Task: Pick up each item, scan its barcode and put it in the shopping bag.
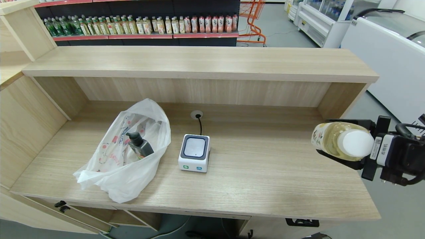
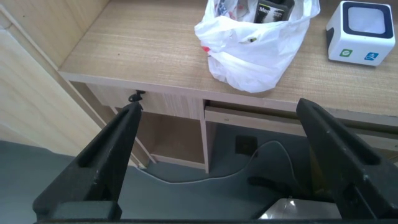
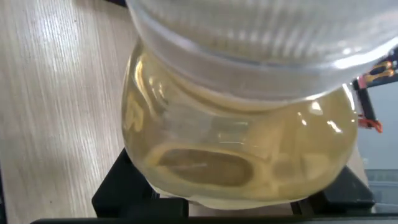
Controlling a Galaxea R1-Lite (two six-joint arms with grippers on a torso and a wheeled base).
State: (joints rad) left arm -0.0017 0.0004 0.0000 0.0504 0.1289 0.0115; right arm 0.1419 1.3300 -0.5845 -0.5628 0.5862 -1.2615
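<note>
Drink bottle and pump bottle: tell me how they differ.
The drink bottle is clear with pale yellow liquid and a white cap; the pump bottle is dark with a black pump. The drink bottle is held in the right gripper; the pump bottle sits inside the shopping bag. Both are bottles.

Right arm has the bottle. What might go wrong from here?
The bottle hangs by the edge of the counter; a slip could drop it to the floor. Its barcode may face away from the scanner. The mouth of the bag is slack, with a pump bottle inside, so the bottle may snag the rim.
</note>
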